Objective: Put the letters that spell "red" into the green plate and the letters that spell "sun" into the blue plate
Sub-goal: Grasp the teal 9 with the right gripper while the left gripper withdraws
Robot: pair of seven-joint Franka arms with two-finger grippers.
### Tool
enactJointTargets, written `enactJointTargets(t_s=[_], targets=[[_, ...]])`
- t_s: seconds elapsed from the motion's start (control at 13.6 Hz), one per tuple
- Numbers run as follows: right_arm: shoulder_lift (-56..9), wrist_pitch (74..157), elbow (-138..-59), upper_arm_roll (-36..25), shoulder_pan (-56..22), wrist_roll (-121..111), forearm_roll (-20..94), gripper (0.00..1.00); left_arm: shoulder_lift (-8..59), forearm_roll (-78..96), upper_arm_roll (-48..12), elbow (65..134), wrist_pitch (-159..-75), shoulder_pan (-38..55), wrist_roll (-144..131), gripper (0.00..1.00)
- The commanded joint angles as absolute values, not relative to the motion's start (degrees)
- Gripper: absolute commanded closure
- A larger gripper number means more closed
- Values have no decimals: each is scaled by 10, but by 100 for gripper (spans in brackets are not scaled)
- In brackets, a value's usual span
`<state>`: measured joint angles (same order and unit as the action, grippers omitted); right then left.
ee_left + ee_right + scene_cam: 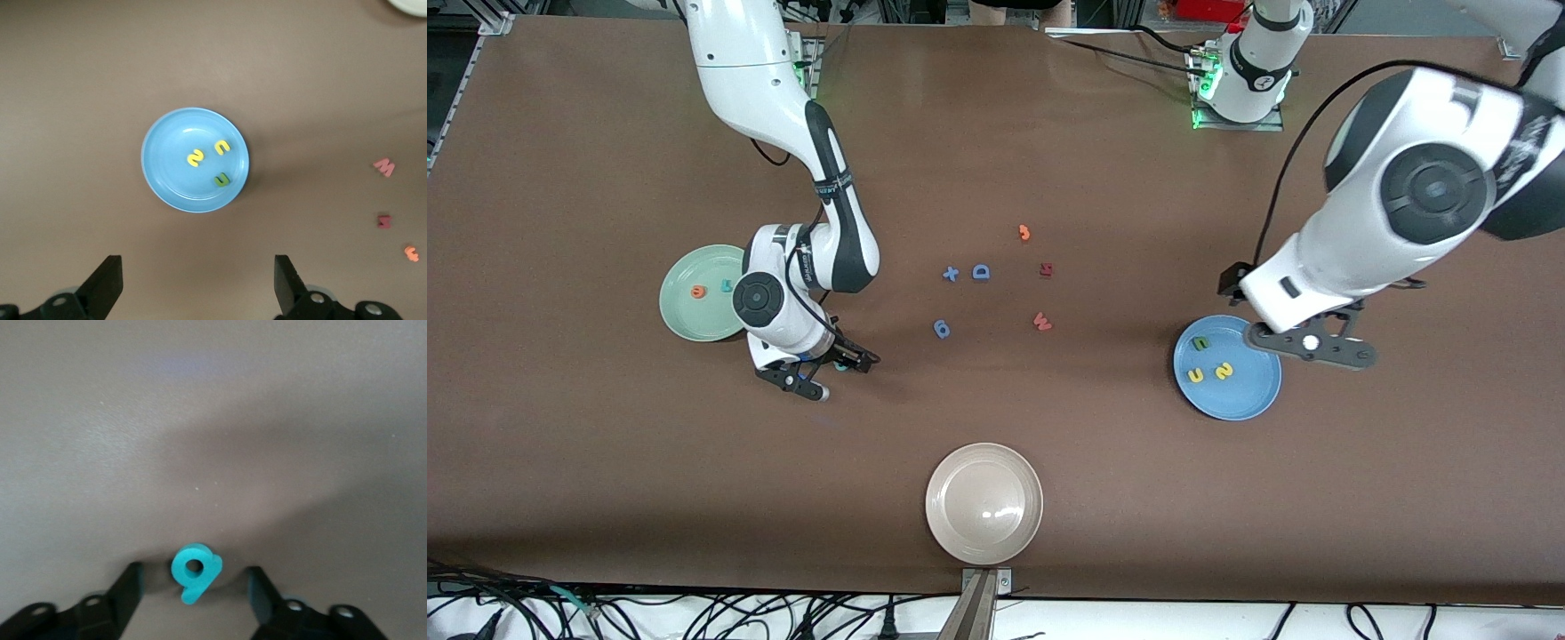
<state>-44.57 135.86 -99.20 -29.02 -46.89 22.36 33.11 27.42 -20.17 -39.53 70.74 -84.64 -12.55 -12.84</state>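
Observation:
The teal "d" (193,570) lies flat on the table between the fingers of my right gripper (193,575), with a gap on each side. That right gripper (843,373) is open and low over the table beside the green plate (685,316). In the green plate lie the orange "e" (697,291) and the teal "r" (727,285). The blue plate (1245,396) holds the yellow "s" (1224,371), the yellow "u" (1195,374) and the dark green "n" (1200,342). My left gripper (1312,347) hangs open and empty over the blue plate's rim (167,180).
A beige plate (983,503) stands near the front edge. Mid-table lie a blue "D" (981,272), a blue cross-shaped letter (951,274), a blue "g" (942,329), a red "w" (1042,321), a dark red piece (1046,268) and an orange piece (1024,233).

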Motion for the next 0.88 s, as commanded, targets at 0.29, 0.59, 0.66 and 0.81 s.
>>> enactJointTargets(t_s=[0.29, 0.59, 0.66, 0.81], targets=[[-458, 1361, -987, -290, -468, 225, 344, 100, 236, -151, -395, 697, -833, -194, -117, 0], [-443, 1347, -988, -295, -468, 220, 344, 100, 239, -136, -395, 698, -837, -201, -115, 0], [-434, 1325, -988, -308, -469, 217, 343, 100, 239, -137, -395, 698, -837, -198, -115, 0], [-404, 1265, -986, -336, -471, 213, 334, 100, 239, -136, -395, 698, -838, -200, -114, 0]])
